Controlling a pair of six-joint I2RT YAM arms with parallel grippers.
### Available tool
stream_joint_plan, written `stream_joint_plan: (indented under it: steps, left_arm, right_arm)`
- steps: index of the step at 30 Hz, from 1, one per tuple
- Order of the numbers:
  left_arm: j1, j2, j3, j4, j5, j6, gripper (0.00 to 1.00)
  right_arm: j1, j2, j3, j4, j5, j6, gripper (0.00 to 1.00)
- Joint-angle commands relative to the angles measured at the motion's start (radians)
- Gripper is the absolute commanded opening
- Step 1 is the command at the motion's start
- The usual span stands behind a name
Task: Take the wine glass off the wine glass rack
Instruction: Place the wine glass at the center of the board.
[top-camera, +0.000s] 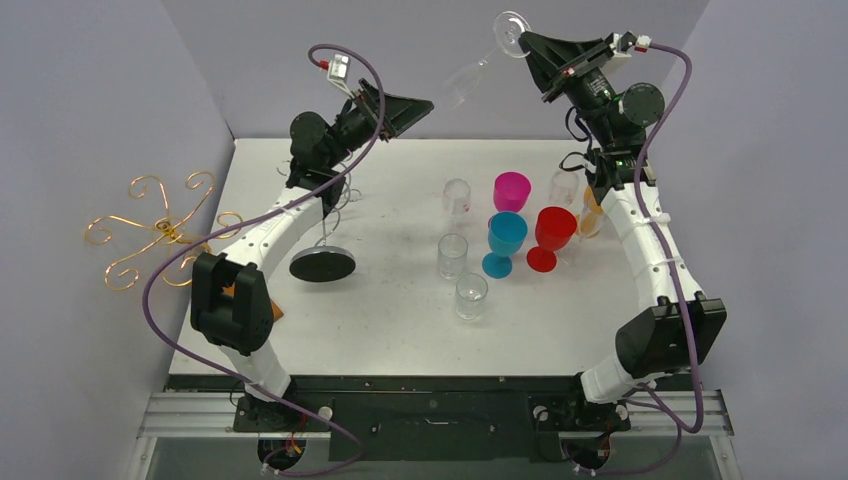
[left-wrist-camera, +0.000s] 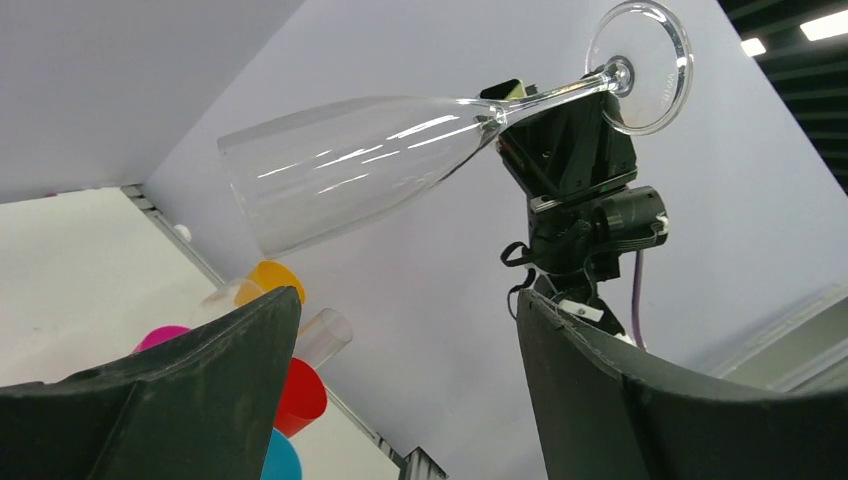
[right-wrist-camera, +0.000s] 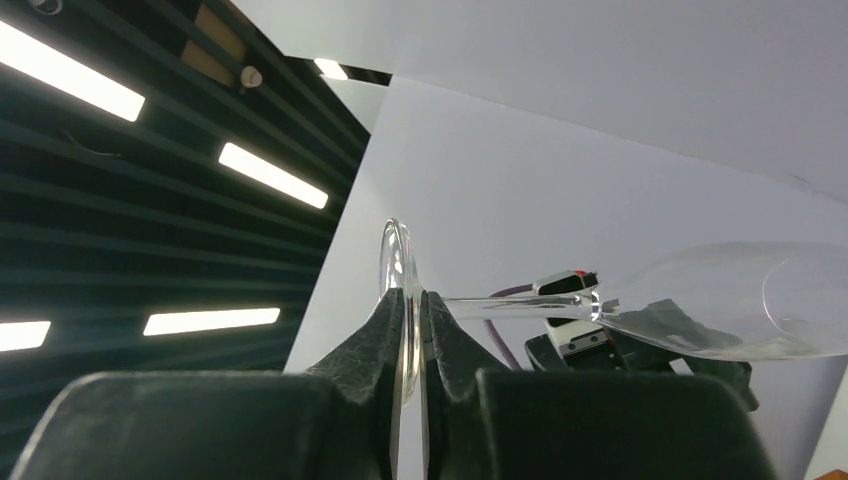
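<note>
**One glass aloft, clear of the rack, awaiting a second grip**

One clear wine glass (top-camera: 470, 80) hangs high above the far side of the table (top-camera: 380, 310), tilted steeply with its bowl pointing down and to the left and its round foot (top-camera: 511, 32) to the right. The right gripper (right-wrist-camera: 412, 320) is pinched tight on that foot, its two fingers pressed flat on either face of the disc. The gold wire rack (top-camera: 160, 232) stands well apart at the left edge, with no glass seen on its curls, so the lift-off looks done.

The left gripper (left-wrist-camera: 405, 310) is raised towards the bowl with its jaws spread wide and nothing between them; the bowl sits above and beyond its fingertips, not touching. This looks like a hand-over or steadying step. The next move likely calls for the left arm to rise until the bowl or stem lies between the fingers, then close gently. Coloured goblets (top-camera: 505, 240) and clear tumblers (top-camera: 452, 255) crowd the table below, so any set-down needs a free spot.
</note>
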Motion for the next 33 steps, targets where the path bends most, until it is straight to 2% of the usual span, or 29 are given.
stream_joint_plan:
  steps: [1, 14, 23, 27, 33]
  left_arm:
    - [-0.010, -0.010, 0.016, 0.151, 0.025, -0.064, 0.76]
    - [-0.019, 0.008, 0.037, 0.173, 0.020, -0.086, 0.76]
    - [-0.021, 0.061, 0.083, 0.345, 0.047, -0.185, 0.74]
    - [-0.024, 0.067, 0.089, 0.396, 0.047, -0.209, 0.71]
    - [-0.030, 0.081, 0.103, 0.490, 0.042, -0.261, 0.56]
  right_arm:
    - [-0.002, -0.063, -0.024, 0.184, -0.012, 0.149, 0.00]
    - [-0.003, -0.119, -0.089, 0.233, -0.021, 0.203, 0.00]
    - [-0.004, -0.122, -0.117, 0.283, -0.036, 0.256, 0.00]
    - [-0.004, -0.118, -0.133, 0.305, -0.043, 0.279, 0.00]
    - [-0.003, -0.102, -0.149, 0.338, -0.054, 0.319, 0.00]
